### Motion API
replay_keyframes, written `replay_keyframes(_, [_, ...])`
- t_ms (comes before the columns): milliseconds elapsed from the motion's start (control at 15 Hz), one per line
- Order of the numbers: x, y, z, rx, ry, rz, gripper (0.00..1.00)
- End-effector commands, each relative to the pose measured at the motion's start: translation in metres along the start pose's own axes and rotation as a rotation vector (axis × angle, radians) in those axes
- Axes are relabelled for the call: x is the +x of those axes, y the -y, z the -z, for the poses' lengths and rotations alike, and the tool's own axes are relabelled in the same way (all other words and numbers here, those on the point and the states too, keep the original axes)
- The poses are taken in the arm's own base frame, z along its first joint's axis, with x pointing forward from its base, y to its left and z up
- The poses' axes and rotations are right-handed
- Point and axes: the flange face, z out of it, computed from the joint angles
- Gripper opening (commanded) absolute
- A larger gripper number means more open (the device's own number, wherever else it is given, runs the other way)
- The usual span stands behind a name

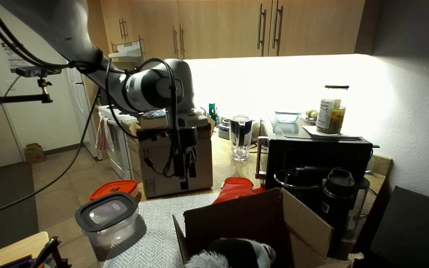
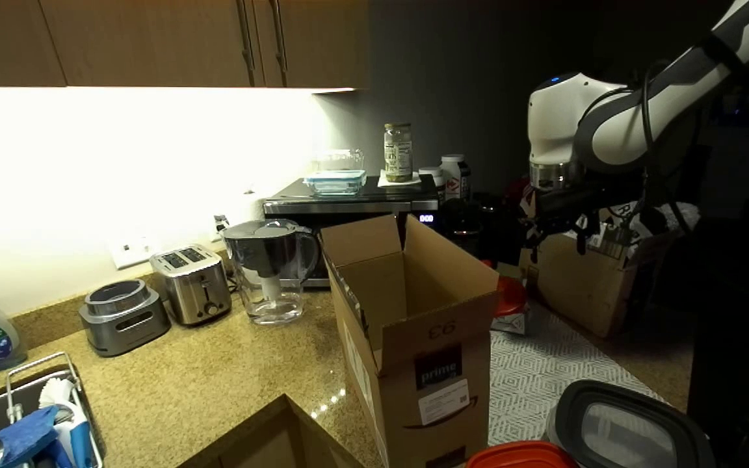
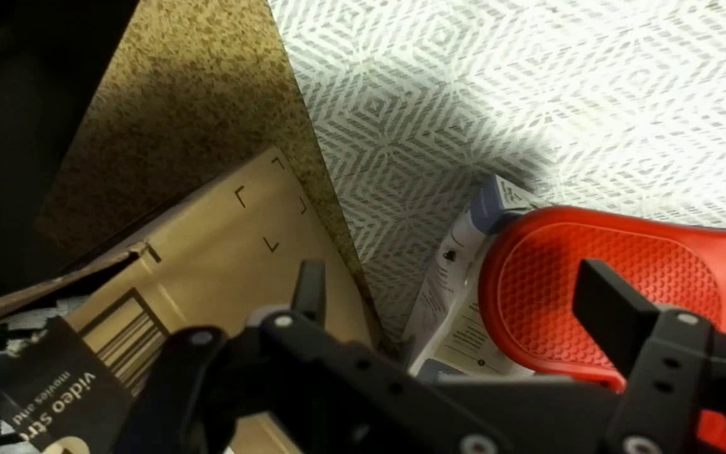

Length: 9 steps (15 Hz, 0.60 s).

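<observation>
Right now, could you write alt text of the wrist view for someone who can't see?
An open, empty gripper spans the bottom; beyond it, a textured red mitt partly covers a printed carton. A cardboard box stands lower left and a patterned white mat lies upper right.

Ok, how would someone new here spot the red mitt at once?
Find the open cardboard box marked "prime", then the patterned mat next to it. On that mat, in the wrist view, the red mitt overlaps a small printed carton. Unlike the red container lid, it has a honeycomb-textured patch at a rounded end.
</observation>
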Motion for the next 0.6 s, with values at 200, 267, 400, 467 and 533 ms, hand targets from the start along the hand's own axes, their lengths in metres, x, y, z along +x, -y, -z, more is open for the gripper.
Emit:
replay_keyframes(200, [-0.007, 0.05, -0.006, -0.059, -0.12, -0.024, 1.0])
replay_keyframes(267, [-0.009, 0.056, -0.01, -0.078, -0.144, -0.023, 1.0])
replay_keyframes(400, [-0.013, 0.066, -0.024, -0.124, -0.173, -0.022, 1.0])
replay_keyframes(467, [-0.015, 0.07, -0.032, -0.148, -0.18, -0.023, 1.0])
replay_keyframes(533, [-0.017, 0.073, -0.04, -0.167, -0.18, -0.023, 1.0])
